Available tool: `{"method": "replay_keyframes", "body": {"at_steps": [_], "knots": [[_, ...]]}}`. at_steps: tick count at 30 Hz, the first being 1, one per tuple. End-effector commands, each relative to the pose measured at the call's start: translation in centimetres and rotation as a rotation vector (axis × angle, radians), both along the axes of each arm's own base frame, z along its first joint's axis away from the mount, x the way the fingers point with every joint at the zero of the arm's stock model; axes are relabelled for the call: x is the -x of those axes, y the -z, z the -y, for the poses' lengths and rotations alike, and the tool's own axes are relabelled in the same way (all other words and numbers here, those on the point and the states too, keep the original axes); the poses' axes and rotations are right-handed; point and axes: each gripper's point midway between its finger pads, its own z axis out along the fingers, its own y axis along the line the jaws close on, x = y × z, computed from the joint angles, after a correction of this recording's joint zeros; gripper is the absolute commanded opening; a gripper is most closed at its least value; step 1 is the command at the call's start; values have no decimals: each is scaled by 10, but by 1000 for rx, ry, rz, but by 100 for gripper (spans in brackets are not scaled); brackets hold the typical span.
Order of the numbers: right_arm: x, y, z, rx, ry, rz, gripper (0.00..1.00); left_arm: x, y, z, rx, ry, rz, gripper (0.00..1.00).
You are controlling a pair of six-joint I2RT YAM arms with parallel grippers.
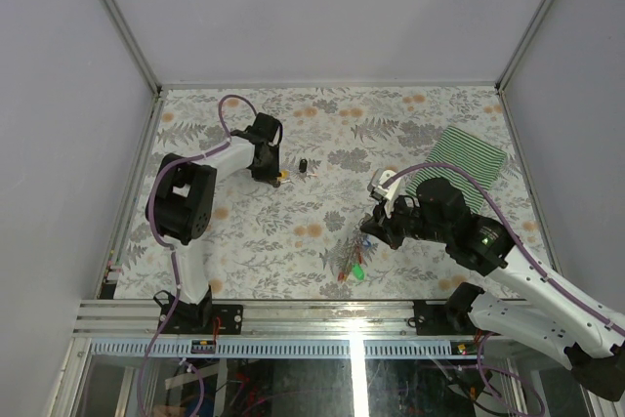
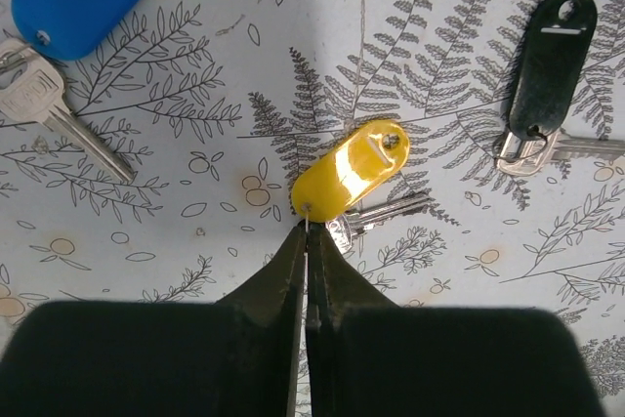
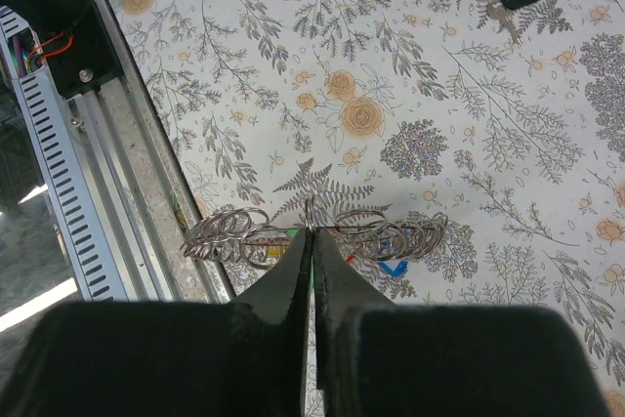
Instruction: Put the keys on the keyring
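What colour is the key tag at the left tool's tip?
The key tag touching the left tool is yellow; clearest in the left wrist view.

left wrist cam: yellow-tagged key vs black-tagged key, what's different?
Colour: yellow-tagged key has a yellow fob, black-tagged key a black one. State: left gripper is shut on the yellow fob's lower tip; the black-tagged key lies untouched. Pose: yellow fob lies diagonal, blade partly under it; black fob runs nearer vertical in the view, blade pointing right. Shared: oblong plastic fob, silver key, on the fern-print tabletop.
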Motion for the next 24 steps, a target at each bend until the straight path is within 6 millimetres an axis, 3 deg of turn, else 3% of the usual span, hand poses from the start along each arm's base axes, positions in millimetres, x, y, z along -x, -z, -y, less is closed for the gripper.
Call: {"method": "replay_keyframes", "body": {"at_steps": [1,7,19,24], "knots": [[-1,-22,-12,-76,-31,40,0,-7,-1,4,34,29,34,0],[-2,-24,-11,-71,-27,45,0,14,-4,19,90,106,15,0],[-8,-19,4,3,21,72,0,121,-9,91,112,410,28,0],[-8,-17,5,13,25,73,0,145,-6,95,114,482,60,0]]}}
